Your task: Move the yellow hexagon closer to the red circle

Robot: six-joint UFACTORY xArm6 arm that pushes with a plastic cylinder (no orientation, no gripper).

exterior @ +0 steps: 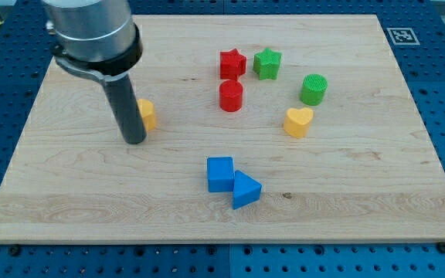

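Observation:
The yellow hexagon [147, 114] lies at the board's left middle, partly hidden behind the dark rod. My tip [134, 141] rests on the board just left of and below the hexagon, touching or nearly touching it. The red circle [231, 96] stands to the right of the hexagon, near the board's centre top, about a hundred pixels away.
A red star [232, 63] and a green star [267, 63] sit above the red circle. A green circle [313, 89] and a yellow heart [298, 121] lie to its right. A blue square [220, 174] and a blue triangle [245, 190] touch each other at the bottom centre.

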